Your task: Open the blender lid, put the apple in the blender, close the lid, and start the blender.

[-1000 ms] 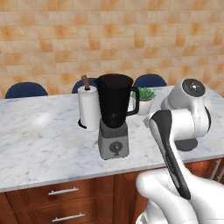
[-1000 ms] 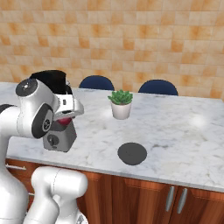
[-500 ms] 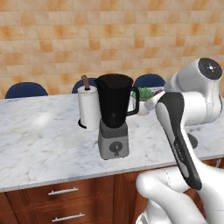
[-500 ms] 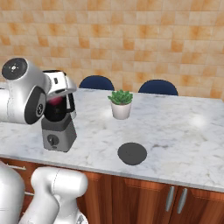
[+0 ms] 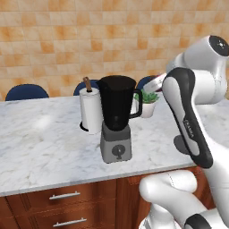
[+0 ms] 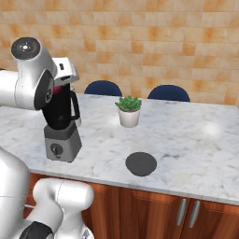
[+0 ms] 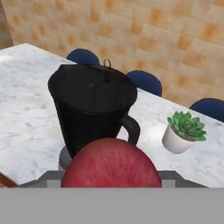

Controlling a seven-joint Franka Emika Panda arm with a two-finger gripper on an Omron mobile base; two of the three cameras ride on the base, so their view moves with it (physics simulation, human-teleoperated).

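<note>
With the blender lid (image 6: 141, 164) off on the desk (image 6: 196, 140), gripper holding the apple (image 7: 111, 164) tight near the open blender (image 5: 116, 117); still to drop, close, start.

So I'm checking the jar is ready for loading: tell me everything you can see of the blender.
The blender stands upright on the marble counter: a tall, glossy black tapered jar with a side handle on a grey boxy base with a round black knob in front. Its top is open; the blender lid lies flat on the counter, apart. A white paper towel roll stands close behind it. The red apple hangs near its rim.
</note>
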